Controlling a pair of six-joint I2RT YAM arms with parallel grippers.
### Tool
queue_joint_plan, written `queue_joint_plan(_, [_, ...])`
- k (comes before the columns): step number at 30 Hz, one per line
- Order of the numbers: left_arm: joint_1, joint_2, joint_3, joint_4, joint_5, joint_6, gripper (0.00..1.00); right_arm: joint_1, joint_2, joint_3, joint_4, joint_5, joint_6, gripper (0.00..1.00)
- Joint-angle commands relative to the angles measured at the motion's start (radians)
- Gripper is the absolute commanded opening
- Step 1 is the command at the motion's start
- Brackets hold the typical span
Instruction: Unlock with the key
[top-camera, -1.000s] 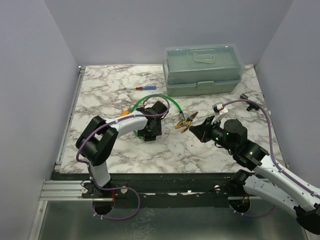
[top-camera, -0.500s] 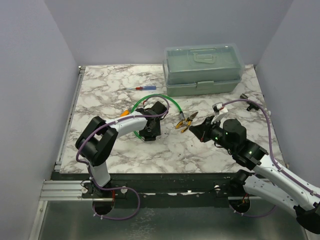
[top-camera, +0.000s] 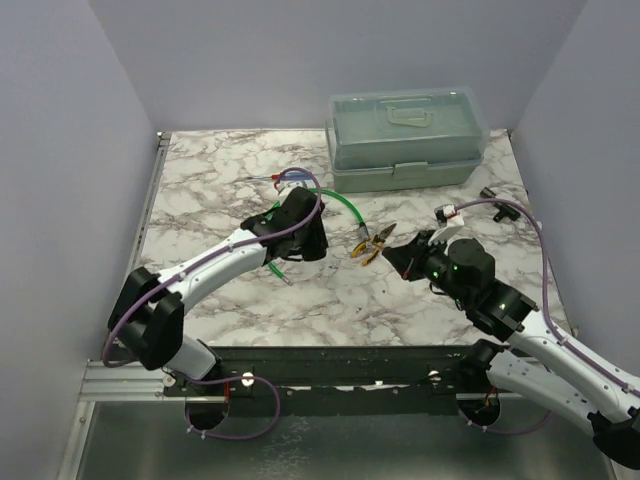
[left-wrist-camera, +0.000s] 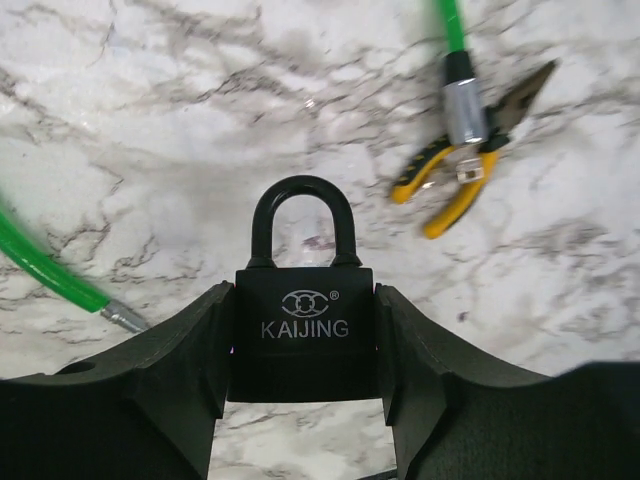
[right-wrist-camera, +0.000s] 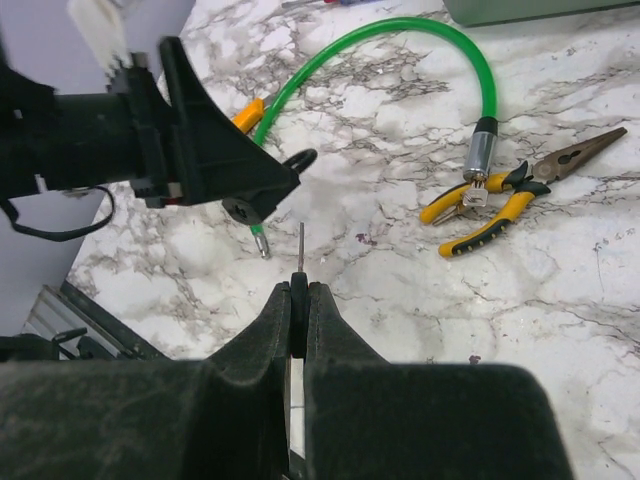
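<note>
Marble surface (top-camera: 200, 170): key alignment step in hand, padlock (left-wrist-camera: 305, 335) not yet opened.
The left gripper (top-camera: 300, 235) clamps the padlock body; the right gripper (top-camera: 398, 260) is closed on the key (right-wrist-camera: 301, 245), blade forward, near the padlock but apart. Next, by judgement: bring the blade square into the padlock, then turn.

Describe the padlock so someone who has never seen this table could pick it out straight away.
On the marble table, look left of the yellow-handled pliers to the left claw. Clamped in it is the padlock: a square black body marked KAIJING with an arched black shackle, unlike the thin green cable nearby.
</note>
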Motion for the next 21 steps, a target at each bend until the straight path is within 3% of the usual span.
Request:
queue_joint_plan(1, [0.021, -0.13, -0.024, 0.145, 0.033, -0.092, 0.0, 0.001, -0.021, -0.015, 0.004, 0.066, 0.05, 0.0])
queue_joint_plan(9, [0.032, -0.264, -0.164, 0.247, 0.02, -0.255, 0.0, 0.001, -0.002, -0.029, 0.026, 0.067, 0.095, 0.0])
queue_joint_plan(15, [0.031, -0.444, -0.544, 0.723, 0.002, -0.53, 0.0, 0.001, 0.051, -0.047, 0.092, 0.009, 0.115, 0.0])
queue_joint_plan(21, [0.03, -0.505, -0.643, 0.794, -0.089, -0.668, 0.0, 0.001, 0.106, -0.043, 0.147, -0.064, 0.131, 0.0])
